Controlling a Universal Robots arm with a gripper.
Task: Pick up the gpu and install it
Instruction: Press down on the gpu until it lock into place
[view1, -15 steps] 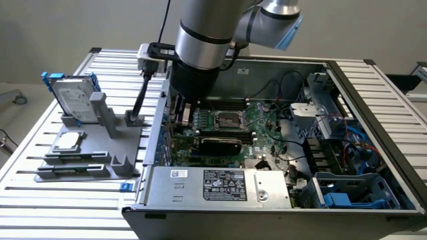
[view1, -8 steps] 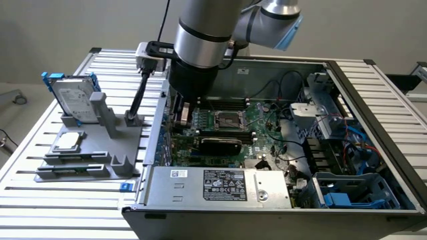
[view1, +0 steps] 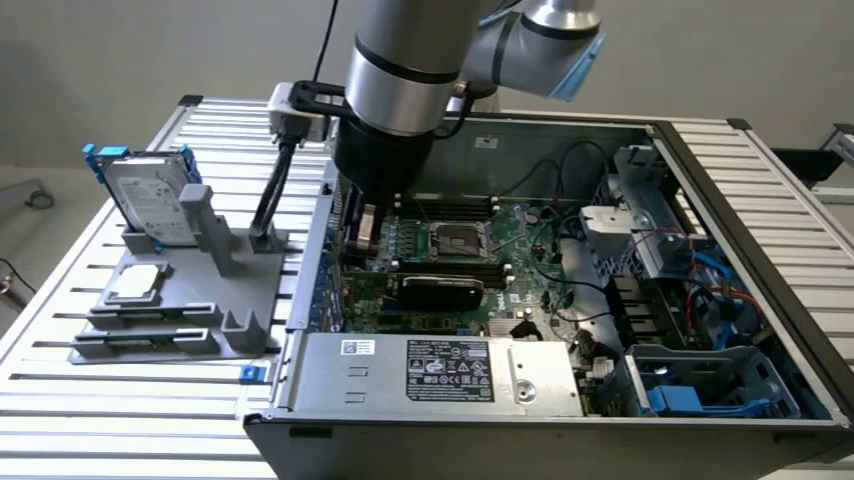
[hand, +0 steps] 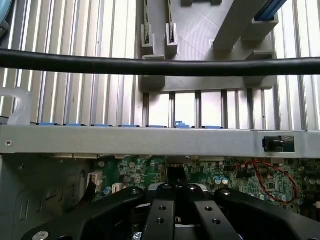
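The gpu (view1: 442, 290), a small thin expansion card with a black rounded cooler shroud, sits upright on the green motherboard (view1: 514, 262) inside the open grey computer case (view1: 694, 180), apparently in its slot. It looks light and stiff but fragile, best taken by the shroud's edges rather than the circuit side. The black two-fingered gripper (hand: 175, 197) is closed, hanging low over the board just beside the card; whether it pinches anything I cannot tell. The case rests on a slatted aluminium table (view1: 80, 300), beside a grey plastic parts stand (view1: 200, 290).
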